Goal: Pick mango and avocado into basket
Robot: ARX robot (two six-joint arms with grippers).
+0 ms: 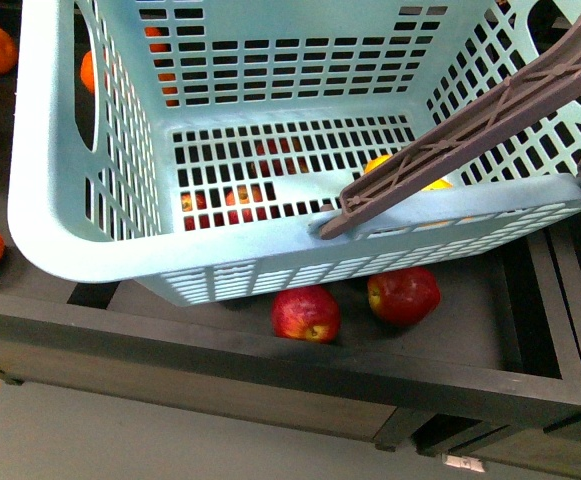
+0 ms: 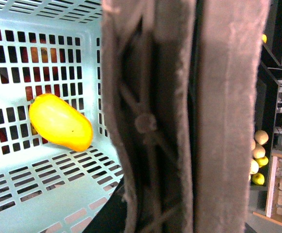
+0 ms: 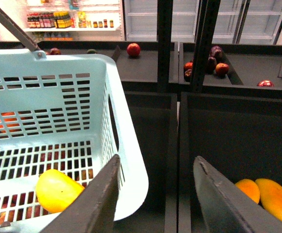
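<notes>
**Mango in, avocado to find**

The mango (image 2: pixel 60 121) lies on its side on the slotted floor of the basket (image 1: pixel 40 100), toward the near right corner. In the front view the brown handle (image 1: pixel 470 130) partly hides it. The basket hangs above a dark shelf (image 1: pixel 470 330) where two red apples (image 1: pixel 305 312) sit under its near edge.

The right end effector (image 3: pixel 157 162) is spread wide and carries nothing. It hovers just right of the basket's right wall, over a dark bin with more mangoes (image 3: pixel 276 196) at its near right. The handle fills the left wrist view at close range, and whether the left end effector grips it cannot be told.

No fruit here can be surely called the avocado. Some small dark shapes lie on the far shelves, too small to name.

Half the job looks done. The avocado will likely be firm and moderately heavy, with dull skin that offers more purchase than the mango's slick one. It bruises under pressure, so a gentle close across its widest middle, long axis crosswise to the fingers, seems best.
</notes>
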